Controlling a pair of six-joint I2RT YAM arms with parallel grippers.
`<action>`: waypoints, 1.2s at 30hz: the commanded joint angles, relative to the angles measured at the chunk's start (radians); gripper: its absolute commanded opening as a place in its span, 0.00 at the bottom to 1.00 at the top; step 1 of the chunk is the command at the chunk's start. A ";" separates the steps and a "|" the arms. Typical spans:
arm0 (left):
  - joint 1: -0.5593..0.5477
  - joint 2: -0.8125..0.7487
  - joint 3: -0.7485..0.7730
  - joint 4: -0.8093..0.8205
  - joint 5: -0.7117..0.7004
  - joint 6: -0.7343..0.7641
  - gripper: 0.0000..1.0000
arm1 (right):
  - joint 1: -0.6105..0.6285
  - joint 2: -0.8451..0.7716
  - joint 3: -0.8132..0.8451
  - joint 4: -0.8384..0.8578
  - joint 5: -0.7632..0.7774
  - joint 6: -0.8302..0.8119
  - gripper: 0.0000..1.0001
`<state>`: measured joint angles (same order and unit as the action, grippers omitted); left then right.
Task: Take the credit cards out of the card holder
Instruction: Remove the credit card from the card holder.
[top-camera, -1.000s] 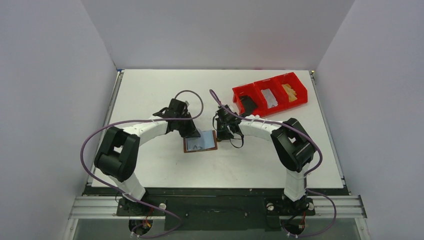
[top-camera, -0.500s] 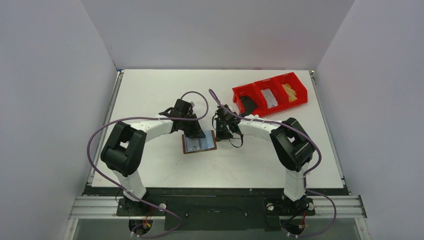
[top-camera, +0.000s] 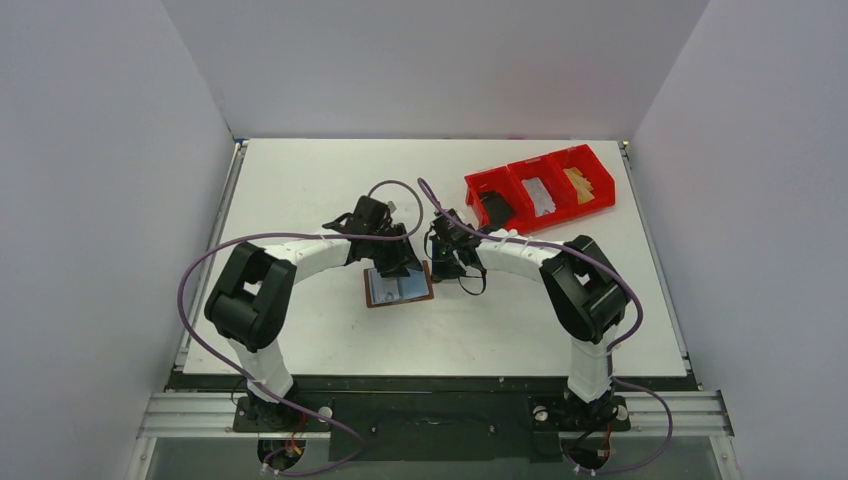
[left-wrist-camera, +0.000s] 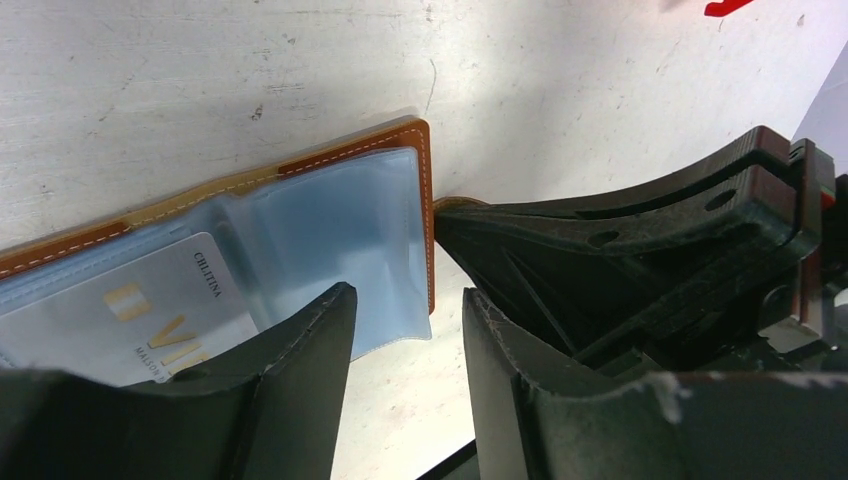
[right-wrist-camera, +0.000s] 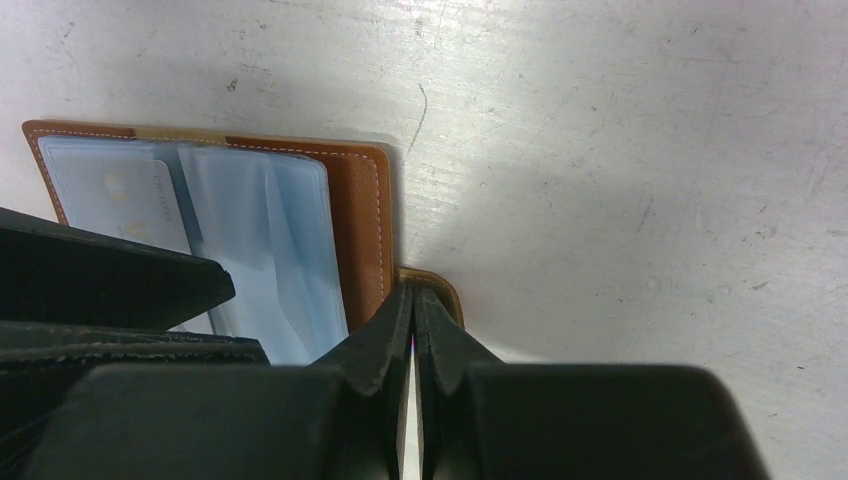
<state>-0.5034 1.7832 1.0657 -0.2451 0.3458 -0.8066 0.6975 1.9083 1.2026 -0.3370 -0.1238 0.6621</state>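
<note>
Pale grey walls (top-camera: 430, 60) are closing in a scuffed white table (top-camera: 300, 180), and the card holder (top-camera: 398, 287) is lying opened out flat near its middle, just ahead of the two arms. Its brown leather back is facing down and its pale grey-blue pockets are facing up. In the top view its long axis is running left to right, tilted slightly so that the right end is sitting a little farther from the bases. The closing tab (right-wrist-camera: 432, 285) is sticking out from the right short edge, pointing toward the right arm.

The right gripper (right-wrist-camera: 413, 300) is reaching in from that side with its fingers pressed together, pinching the tab at their tips. The left gripper (left-wrist-camera: 405, 340) is hanging over the holder's right half with its jaws apart and nothing between them; in the left wrist view one finger (left-wrist-camera: 300, 370) is covering part of the pocket while the other is sitting just past the holder's right edge, close to the right gripper's tip.

A pale silver credit card (left-wrist-camera: 165, 310) with gold marks is showing through the clear left pocket, its long side lying across the holder's length.

A red three-compartment bin (top-camera: 540, 197) is standing at the far right of the table, well apart from the holder
</note>
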 joint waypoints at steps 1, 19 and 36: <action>-0.008 0.006 0.046 0.041 0.019 0.003 0.44 | 0.017 0.009 0.005 0.010 -0.013 -0.009 0.00; 0.033 -0.121 0.045 -0.053 -0.067 0.040 0.57 | -0.024 -0.142 0.016 -0.043 0.036 0.003 0.23; 0.149 -0.258 -0.138 -0.113 -0.137 0.082 0.17 | 0.063 -0.128 0.149 -0.076 -0.035 -0.005 0.38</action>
<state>-0.3573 1.5547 0.9592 -0.3496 0.2226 -0.7444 0.7177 1.7519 1.2732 -0.4255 -0.1184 0.6655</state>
